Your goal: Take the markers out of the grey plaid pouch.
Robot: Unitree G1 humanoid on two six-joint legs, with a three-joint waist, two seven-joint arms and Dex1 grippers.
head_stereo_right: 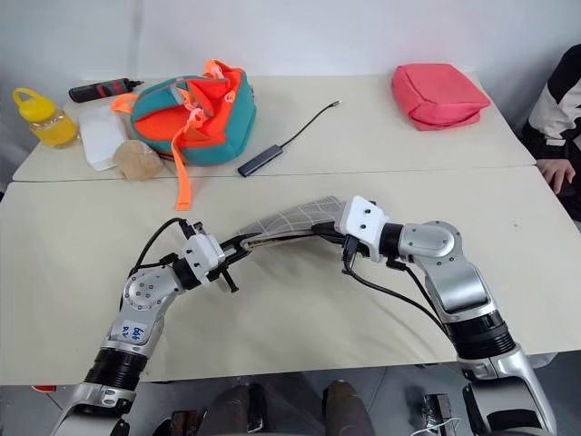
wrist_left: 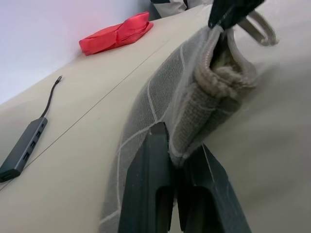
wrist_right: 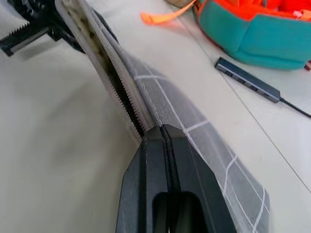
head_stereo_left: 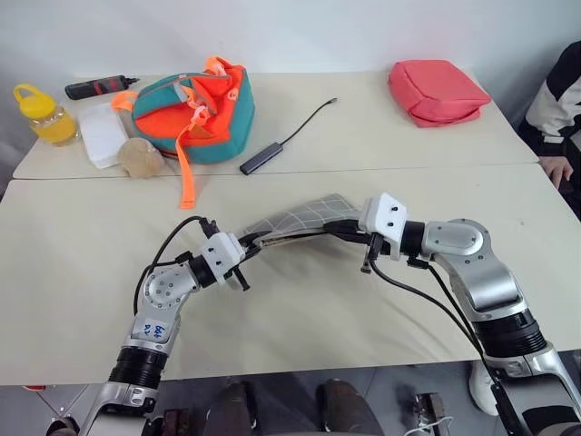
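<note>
Between the left gripper (head_stereo_left: pixel 247 263) and right gripper (head_stereo_left: pixel 356 229), both clamped on its ends, the grey plaid pouch (head_stereo_left: pixel 304 221) hangs above the beige table (head_stereo_left: pixel 300 309). Contents hidden. Farther back: teal-and-orange bag (head_stereo_left: pixel 195 109), pink-red pouch (head_stereo_left: pixel 436 91), white wall beyond.

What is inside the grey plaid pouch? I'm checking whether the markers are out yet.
Both grippers, left gripper and right gripper, pinch the grey plaid pouch above the table; its inside is hidden.
</note>
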